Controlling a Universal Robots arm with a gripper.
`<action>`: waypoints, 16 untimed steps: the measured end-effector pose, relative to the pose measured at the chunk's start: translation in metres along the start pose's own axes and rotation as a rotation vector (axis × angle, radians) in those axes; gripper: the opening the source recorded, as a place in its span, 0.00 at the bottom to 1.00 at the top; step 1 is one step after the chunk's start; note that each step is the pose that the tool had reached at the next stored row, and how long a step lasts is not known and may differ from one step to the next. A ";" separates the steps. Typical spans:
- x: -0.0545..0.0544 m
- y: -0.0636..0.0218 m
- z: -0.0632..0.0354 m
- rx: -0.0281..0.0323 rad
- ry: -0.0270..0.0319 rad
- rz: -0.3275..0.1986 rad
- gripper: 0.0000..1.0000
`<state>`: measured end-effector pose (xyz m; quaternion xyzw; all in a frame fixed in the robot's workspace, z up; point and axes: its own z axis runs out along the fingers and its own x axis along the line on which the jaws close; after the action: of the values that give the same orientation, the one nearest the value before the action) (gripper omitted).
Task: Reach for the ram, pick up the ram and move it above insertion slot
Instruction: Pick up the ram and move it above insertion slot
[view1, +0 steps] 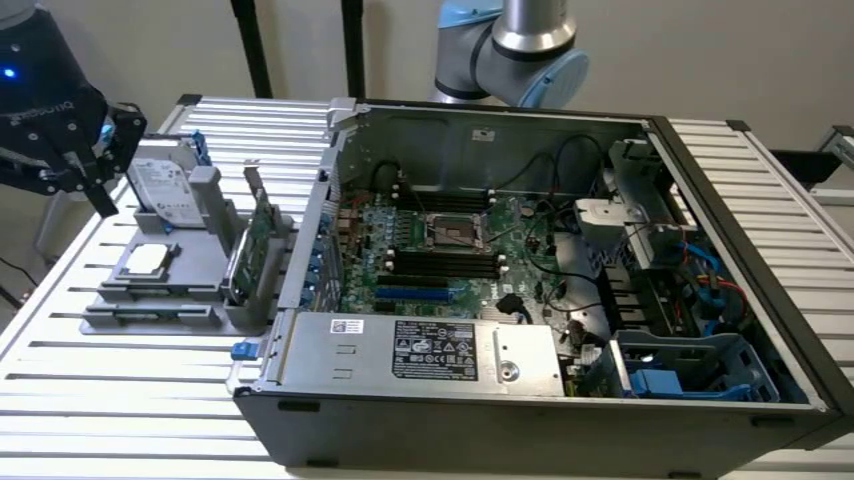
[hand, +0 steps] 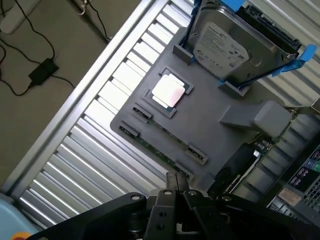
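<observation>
Over the grey tray (hand: 215, 127) the pincer (hand: 177, 181) hangs closed and empty, the wrist view showing the ram (hand: 159, 150) slotted there.

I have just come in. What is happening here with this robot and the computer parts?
A robot arm holds its claw over a gray holder that stands on a slatted table, beside an open computer case. The ram lies in a slot along the holder's edge, not yet picked up, and it is the part nearest to the claw. A hard drive and a processor chip sit in the same holder.
</observation>
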<state>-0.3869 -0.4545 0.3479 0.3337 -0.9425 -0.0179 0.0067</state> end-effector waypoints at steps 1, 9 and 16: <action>0.000 0.0000 0.0000 0.0000 0.0006 -0.018 0.11; 0.000 -0.0001 0.0003 0.0002 0.0062 -0.163 0.11; 0.000 0.0000 0.0006 0.0002 0.0111 -0.290 0.11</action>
<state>-0.3868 -0.4546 0.3473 0.4663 -0.8844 -0.0168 0.0092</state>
